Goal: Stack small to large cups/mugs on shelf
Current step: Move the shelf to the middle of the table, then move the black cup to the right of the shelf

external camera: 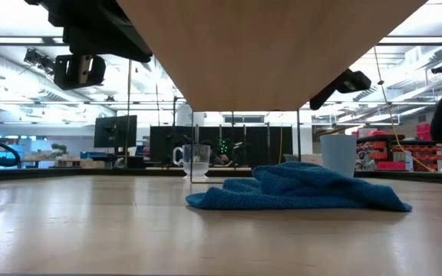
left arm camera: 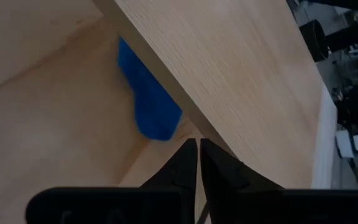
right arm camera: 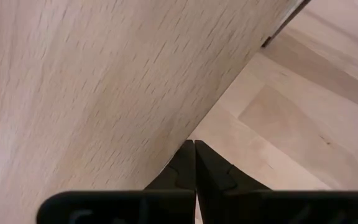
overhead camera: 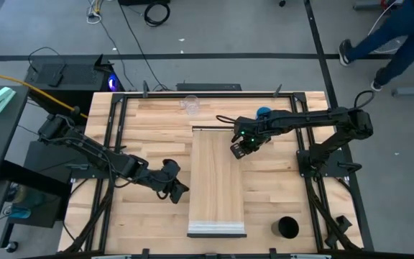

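Observation:
The shelf (overhead camera: 218,180), a long light-wood board with a pale strip at its near end, stands raised over the table's middle; the low view shows its underside (external camera: 282,46). The clear cup (overhead camera: 190,104) stands upright near the far edge, also seen in the low view (external camera: 196,161). The blue cup (overhead camera: 263,113) sits right of it, partly hidden by my right arm. The black cup (overhead camera: 287,228) stands near the table's near right corner. My left gripper (overhead camera: 184,188) is shut beside the shelf's left edge. My right gripper (overhead camera: 238,150) is shut at the shelf's right edge. My left gripper (left arm camera: 197,149) points its shut fingertips at the shelf's left long edge (left arm camera: 197,121) from the table's left; I cannot tell whether they touch it. My right gripper (right arm camera: 194,149) has its shut fingertips at the shelf's right long edge (right arm camera: 204,121); I cannot tell whether they touch it.
A flat blue piece (left arm camera: 148,99) lies on the table under the shelf, showing as a crumpled blue cloth (external camera: 298,192) in the low view. A black frame (overhead camera: 113,144) runs along the table's sides. A person (overhead camera: 387,32) walks beyond the far right corner.

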`<state>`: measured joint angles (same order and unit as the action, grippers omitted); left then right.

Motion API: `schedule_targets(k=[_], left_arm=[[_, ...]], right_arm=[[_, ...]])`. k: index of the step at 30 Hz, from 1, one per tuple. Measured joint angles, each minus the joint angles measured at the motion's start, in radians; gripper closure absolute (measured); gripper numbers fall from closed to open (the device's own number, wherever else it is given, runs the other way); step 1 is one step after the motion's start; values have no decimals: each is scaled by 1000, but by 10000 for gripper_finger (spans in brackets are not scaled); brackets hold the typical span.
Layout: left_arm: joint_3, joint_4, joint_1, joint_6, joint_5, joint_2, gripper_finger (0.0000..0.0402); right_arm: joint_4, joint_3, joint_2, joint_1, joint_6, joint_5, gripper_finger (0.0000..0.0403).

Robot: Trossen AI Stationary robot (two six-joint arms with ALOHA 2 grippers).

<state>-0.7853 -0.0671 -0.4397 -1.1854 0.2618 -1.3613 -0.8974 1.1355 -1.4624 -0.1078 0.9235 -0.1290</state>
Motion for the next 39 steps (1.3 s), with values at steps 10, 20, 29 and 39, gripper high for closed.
schedule_targets(k=[10,20,29,39], left_arm=[[0,-25,48,26,33,0,383],[0,-112,131,73,35,26,379],[0,-252,220,171,98,216,387],[0,-283,377,311,142,416,380]], right_arm=[[1,0,0,0,-10,-10,400],[-116,1,62,-24,-29,-2,395],[-126,1,218,-35,-15,14,393],[-156,1,429,-123,-34,57,387]])
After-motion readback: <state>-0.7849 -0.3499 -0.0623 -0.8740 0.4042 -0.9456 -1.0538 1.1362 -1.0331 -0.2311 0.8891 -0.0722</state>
